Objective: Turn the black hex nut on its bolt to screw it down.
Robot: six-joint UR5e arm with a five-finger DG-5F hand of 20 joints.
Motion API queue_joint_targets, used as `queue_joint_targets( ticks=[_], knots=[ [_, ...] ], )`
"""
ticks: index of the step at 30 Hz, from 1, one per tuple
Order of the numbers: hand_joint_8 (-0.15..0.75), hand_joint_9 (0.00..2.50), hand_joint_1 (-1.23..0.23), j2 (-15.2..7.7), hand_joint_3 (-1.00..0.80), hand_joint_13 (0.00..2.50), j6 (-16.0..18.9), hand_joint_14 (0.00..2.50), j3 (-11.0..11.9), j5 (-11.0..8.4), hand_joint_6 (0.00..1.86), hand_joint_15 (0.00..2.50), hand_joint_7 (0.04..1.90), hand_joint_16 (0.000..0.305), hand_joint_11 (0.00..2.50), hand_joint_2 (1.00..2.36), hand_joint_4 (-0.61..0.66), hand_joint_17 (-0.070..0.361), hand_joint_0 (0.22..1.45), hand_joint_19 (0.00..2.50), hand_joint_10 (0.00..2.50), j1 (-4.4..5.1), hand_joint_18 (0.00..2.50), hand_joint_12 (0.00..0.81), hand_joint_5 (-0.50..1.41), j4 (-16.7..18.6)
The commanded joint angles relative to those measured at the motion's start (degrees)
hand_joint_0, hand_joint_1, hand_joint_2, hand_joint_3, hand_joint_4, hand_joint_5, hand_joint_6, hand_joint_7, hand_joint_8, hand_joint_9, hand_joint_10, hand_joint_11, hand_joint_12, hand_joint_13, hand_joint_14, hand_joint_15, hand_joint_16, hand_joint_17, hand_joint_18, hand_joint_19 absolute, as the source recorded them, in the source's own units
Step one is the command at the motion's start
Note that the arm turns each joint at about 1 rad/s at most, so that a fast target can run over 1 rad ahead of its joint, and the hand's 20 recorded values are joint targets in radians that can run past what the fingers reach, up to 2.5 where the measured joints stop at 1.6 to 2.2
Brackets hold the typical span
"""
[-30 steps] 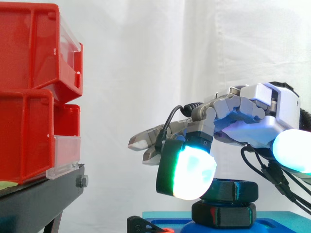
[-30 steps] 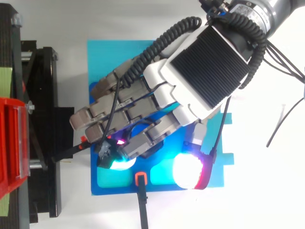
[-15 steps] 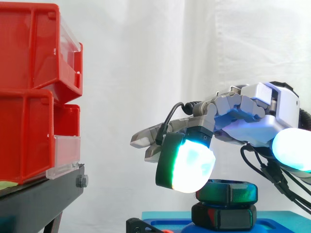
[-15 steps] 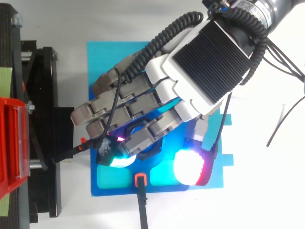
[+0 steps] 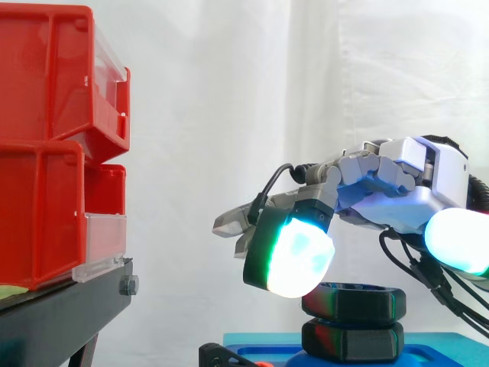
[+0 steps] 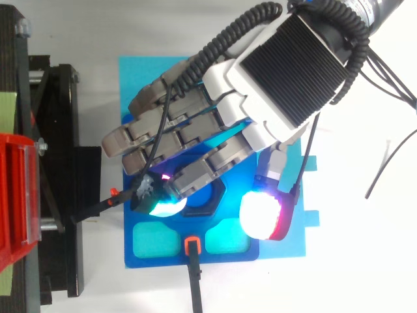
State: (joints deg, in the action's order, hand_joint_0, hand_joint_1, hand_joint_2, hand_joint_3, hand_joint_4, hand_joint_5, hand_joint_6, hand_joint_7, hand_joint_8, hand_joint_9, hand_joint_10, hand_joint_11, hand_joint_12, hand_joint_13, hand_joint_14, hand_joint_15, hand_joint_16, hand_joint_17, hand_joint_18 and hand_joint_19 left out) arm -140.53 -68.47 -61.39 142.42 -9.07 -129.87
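Note:
The black hex nut (image 6: 207,195) (image 5: 354,302) sits on a second black hex piece (image 5: 353,339) on the blue base plate (image 6: 146,81). My hand (image 6: 287,72) (image 5: 397,187) hovers over it, palm down, most fingers stretched toward the stand. One finger bends down, and its green-cyan pad (image 6: 163,205) (image 5: 290,256) is at the nut's left edge. The thumb's white pad (image 6: 260,215) (image 5: 458,241) stands apart from the nut on its right. Nothing is held. The bolt itself is hidden.
Red bins (image 5: 46,145) are stacked on the black stand (image 5: 65,313) (image 6: 58,163) left of the plate. A black clip with an orange tip (image 6: 191,245) reaches onto the plate's near edge. White tabletop (image 6: 365,261) lies right of the plate.
My hand has drawn back toward the plate's far side. Its pads have come off the nut, so more of the nut shows from above.

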Motion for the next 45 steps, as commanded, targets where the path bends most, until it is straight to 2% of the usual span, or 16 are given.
queue_joint_targets(
  ticks=[1,12,22,25,26,31,33,41,45],
  knots=[
    [0.343,0.65,-0.26,0.0,-0.50,0.59,0.0,0.01,-0.5,0.32,0.68,0.18,0.85,0.057,0.20,1.00,0.35,0.128,0.50,0.62,0.01,-0.33,0.62,0.356,-0.09,0.8],
    [0.344,0.65,-0.26,0.0,-0.50,0.58,0.2,0.01,-0.7,1.99,0.68,0.18,0.86,0.057,0.20,1.00,0.35,0.129,0.50,0.61,0.01,-1.91,0.62,0.357,-0.09,2.5],
    [0.343,0.65,-0.26,0.0,-0.50,0.58,0.8,0.01,-0.7,4.01,0.68,0.18,0.86,0.057,0.20,1.00,0.34,0.129,0.50,0.61,0.00,-3.85,0.62,0.355,-0.09,3.5],
    [0.343,0.65,-0.26,0.0,-0.50,0.58,1.7,0.01,-0.7,4.80,0.68,0.18,0.86,0.057,0.20,1.00,0.34,0.129,0.50,0.61,0.01,-4.29,0.62,0.357,-0.09,4.1],
    [0.343,0.65,-0.26,0.1,-0.50,0.58,3.1,0.01,-0.7,5.24,0.68,0.18,0.86,0.057,0.20,1.00,0.34,0.129,0.50,0.61,0.01,-4.37,0.62,0.356,-0.09,5.0],
    [0.344,0.65,-0.26,0.1,-0.50,0.58,6.9,0.01,0.1,6.47,0.67,0.18,0.87,0.057,0.20,1.00,0.34,0.129,0.50,0.61,0.01,-4.20,0.61,0.356,-0.09,7.4],
    [0.343,0.65,-0.26,0.1,-0.50,0.58,9.4,0.01,1.5,6.91,0.66,0.18,0.89,0.057,0.20,1.00,0.34,0.129,0.50,0.61,0.01,-3.85,0.61,0.357,-0.09,7.6],
    [0.344,0.65,-0.26,0.2,-0.50,0.58,10.4,0.01,3.0,6.03,0.63,0.18,0.95,0.057,0.19,1.00,0.35,0.129,0.50,0.61,0.01,-2.62,0.61,0.355,-0.09,7.5],
    [0.339,0.64,-0.26,0.1,-0.50,0.58,10.5,0.01,3.0,5.33,0.57,0.18,1.05,0.057,0.20,1.00,0.35,0.129,0.50,0.61,0.01,-2.00,0.61,0.358,-0.09,6.9]
  ],
)
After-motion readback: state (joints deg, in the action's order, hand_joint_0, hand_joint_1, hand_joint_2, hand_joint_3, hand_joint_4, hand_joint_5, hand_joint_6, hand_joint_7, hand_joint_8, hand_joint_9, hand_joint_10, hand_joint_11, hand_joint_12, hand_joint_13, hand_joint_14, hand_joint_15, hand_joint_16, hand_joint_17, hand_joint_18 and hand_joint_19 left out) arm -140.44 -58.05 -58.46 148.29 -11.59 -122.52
